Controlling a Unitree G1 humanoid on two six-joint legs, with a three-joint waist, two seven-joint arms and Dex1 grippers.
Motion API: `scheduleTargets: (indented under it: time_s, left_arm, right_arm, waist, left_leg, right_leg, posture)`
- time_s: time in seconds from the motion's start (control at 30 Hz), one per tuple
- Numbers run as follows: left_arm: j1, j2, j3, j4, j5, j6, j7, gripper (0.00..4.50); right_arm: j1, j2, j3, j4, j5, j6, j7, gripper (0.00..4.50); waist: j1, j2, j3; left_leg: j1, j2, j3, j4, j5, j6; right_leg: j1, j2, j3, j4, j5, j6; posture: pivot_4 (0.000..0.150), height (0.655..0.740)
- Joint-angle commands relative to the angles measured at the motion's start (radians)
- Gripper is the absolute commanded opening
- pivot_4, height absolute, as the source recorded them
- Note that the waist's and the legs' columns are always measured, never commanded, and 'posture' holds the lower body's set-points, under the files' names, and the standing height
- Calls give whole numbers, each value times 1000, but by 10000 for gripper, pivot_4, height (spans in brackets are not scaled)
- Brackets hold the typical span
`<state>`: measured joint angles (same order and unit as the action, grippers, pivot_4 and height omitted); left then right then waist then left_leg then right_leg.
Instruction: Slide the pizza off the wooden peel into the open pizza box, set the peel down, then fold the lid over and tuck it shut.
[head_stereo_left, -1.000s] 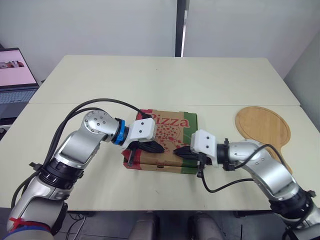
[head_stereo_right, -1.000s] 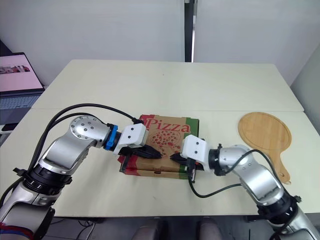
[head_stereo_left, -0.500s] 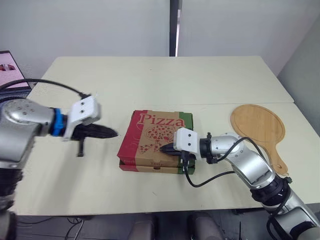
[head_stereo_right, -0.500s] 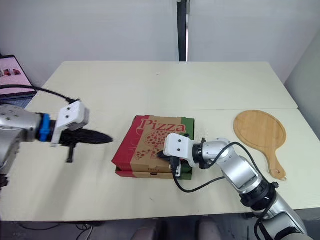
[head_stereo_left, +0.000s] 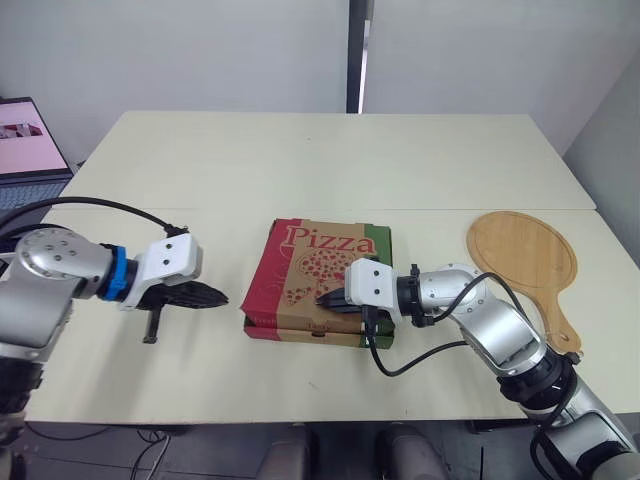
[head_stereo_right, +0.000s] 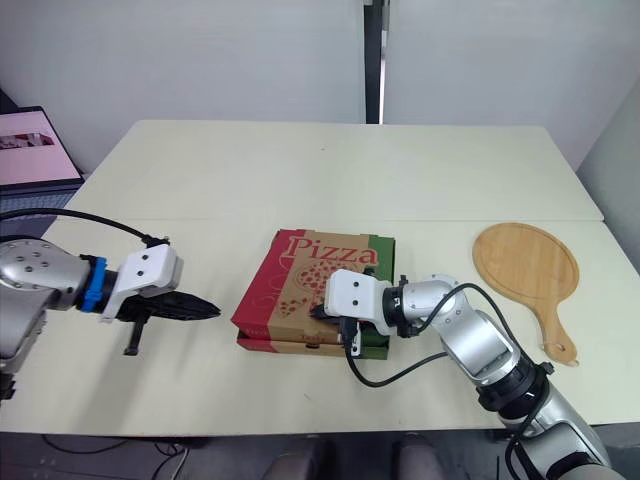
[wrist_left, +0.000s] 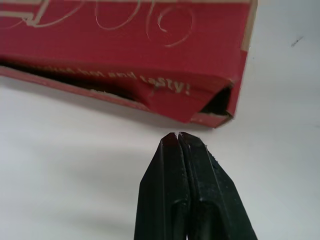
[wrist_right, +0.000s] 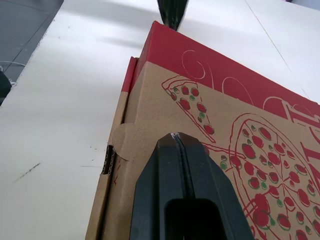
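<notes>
Left wrist view: left tool (wrist_left: 177, 135) pinched shut, the pizza box (wrist_left: 125, 30) with its loose corner flap (wrist_left: 170, 95) right ahead, right tool (wrist_right: 176, 136) shut atop the lid (wrist_right: 150, 100), so it's the tuck step, probably nudge that flap in next.

The pizza box (head_stereo_left: 320, 280) is plain brown cardboard, matt, its lid printed in flat red and green ink. One cut edge shows the corrugated fluting, and the red flap on its left side is creased and a little crumpled. The peel (head_stereo_left: 525, 255) on the right is pale wood, smooth, with faint grain and a soft sheen. The table (head_stereo_left: 300, 160) has a cream top, smooth and matt, with a few small dark scuffs. The left gripper (head_stereo_left: 224, 297) and the right gripper (head_stereo_left: 321, 298) have black fingers that look like hard matt plastic, finely grained.
</notes>
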<state>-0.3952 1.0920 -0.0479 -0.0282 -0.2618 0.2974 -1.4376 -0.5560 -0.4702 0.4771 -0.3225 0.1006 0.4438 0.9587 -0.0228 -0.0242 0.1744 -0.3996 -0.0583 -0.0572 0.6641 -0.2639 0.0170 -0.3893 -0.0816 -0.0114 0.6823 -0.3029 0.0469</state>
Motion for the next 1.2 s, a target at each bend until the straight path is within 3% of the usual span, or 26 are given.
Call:
scheduleTargets:
  time_s: [0.03,0.3,0.97,1.2]
  left_arm:
    - [-42,-26,-23,6,17,-11,9,0]
    - [-50,-56,-74,-7,37,-33,-4,0]
    - [-44,-167,-10,-124,-77,148,124,0]
    - [19,-106,-31,-104,-18,58,91,0]
  right_arm:
    - [-12,4,-1,-10,-1,-16,10,141]
    - [-16,12,-7,-19,2,-7,7,141]
    - [-12,27,-21,-23,6,4,-10,141]
    - [-9,23,-18,-19,-1,-1,-10,141]
  waist:
    - [-2,0,0]
    - [-4,0,0]
    - [0,0,0]
    - [-4,0,0]
  left_leg:
    - [0,0,0,0,0,0]
    - [0,0,0,0,0,0]
    - [0,0,0,0,0,0]
    - [0,0,0,0,1,-2]
  right_leg:
    - [0,0,0,0,0,0]
    - [0,0,0,0,0,0]
    - [0,0,0,0,0,0]
    - [0,0,0,0,0,0]
  posture:
    - [1500,7281]
    - [1500,7281]
    - [1500,7281]
    - [1500,7281]
